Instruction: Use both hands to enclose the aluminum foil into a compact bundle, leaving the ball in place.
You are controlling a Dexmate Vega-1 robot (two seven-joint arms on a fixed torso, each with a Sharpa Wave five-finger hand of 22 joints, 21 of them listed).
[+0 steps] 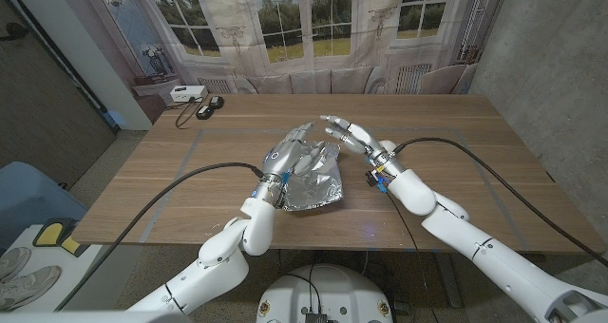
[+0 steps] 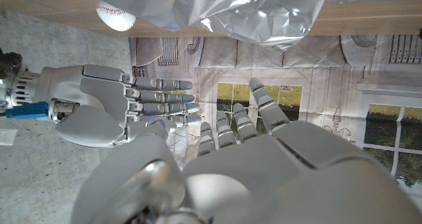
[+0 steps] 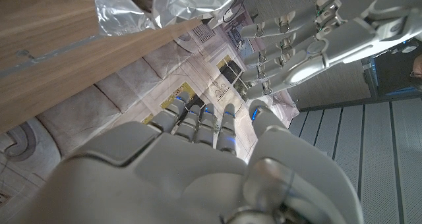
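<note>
Two robot hands are seen at mid-frame, flanking crumpled aluminum foil [image 1: 313,182] on the wooden desk [image 1: 456,161]. The left hand [image 1: 288,158] and right hand [image 1: 350,135] are held released, fingers spread, grasping nothing. A white ball [image 2: 116,16] is glimpsed beside the foil. The foil is judged light, crushable and tear-prone, best cupped at its loose edges. Open desk is left all around.

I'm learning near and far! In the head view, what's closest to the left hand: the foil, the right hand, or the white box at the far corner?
1. Foil: just beside the left hand.
2. Right hand: across the foil.
3. White box: far left corner of the table.
</note>
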